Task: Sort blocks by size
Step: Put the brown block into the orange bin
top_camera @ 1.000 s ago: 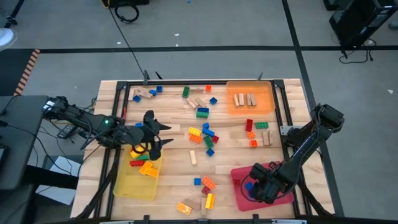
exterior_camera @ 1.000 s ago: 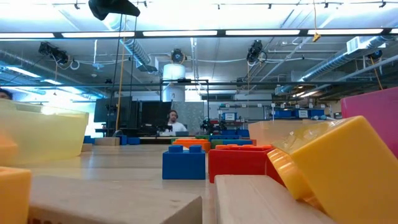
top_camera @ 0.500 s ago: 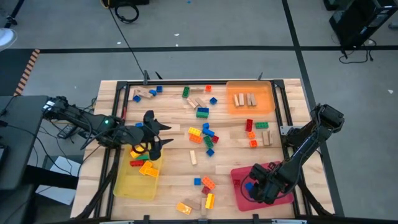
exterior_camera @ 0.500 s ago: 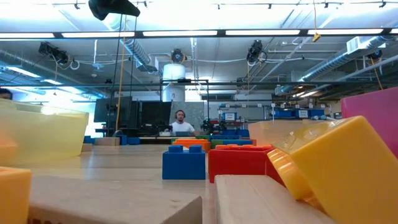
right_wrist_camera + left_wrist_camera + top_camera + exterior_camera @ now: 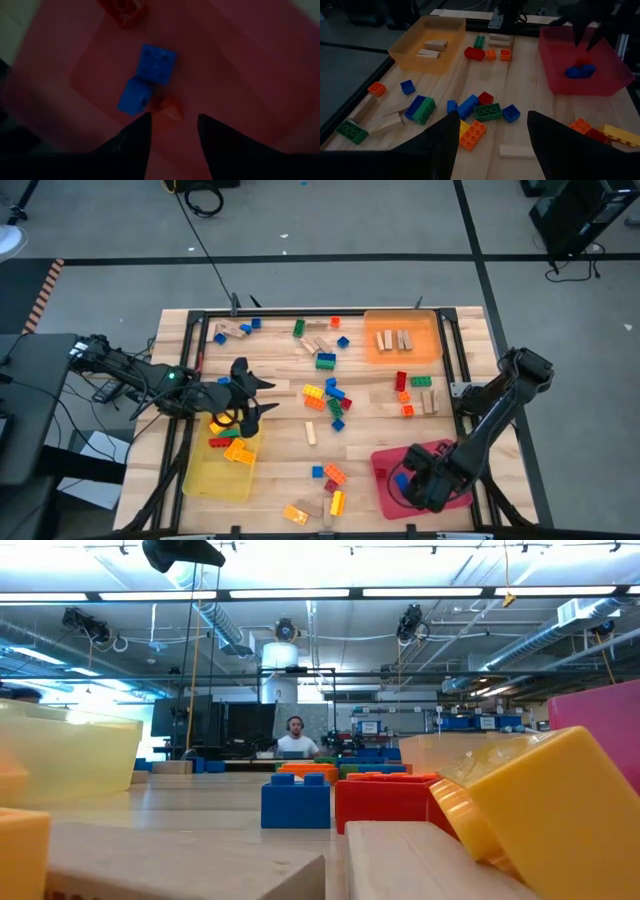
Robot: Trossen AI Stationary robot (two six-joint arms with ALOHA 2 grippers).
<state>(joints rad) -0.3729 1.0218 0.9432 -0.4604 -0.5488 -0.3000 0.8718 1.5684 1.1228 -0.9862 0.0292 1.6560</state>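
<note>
Many blocks lie loose on the wooden table (image 5: 300, 455), most in a cluster at its middle (image 5: 330, 395). The yellow tray (image 5: 215, 475) holds red and orange bricks (image 5: 235, 448). The orange tray (image 5: 402, 340) holds tan wooden pieces. The red tray (image 5: 385, 480) holds two blue bricks (image 5: 155, 62) and small red pieces (image 5: 167, 107). My left gripper (image 5: 258, 398) hangs open and empty above the yellow tray's far end, pointing toward the table's right; it also shows in its wrist view (image 5: 492, 150). My right gripper (image 5: 172, 140) is open and empty above the red tray, pointing down over the blue bricks.
A dark metal frame (image 5: 300, 313) borders the table. Loose bricks lie by the near edge (image 5: 330, 500), where the low view shows a blue brick (image 5: 295, 802), a red brick (image 5: 385, 810) and a yellow brick (image 5: 560, 810). A person (image 5: 295, 740) sits far behind the table.
My right gripper has shifted slightly toward the table's near edge above the red tray, staying open. My left arm and the blocks have kept still.
</note>
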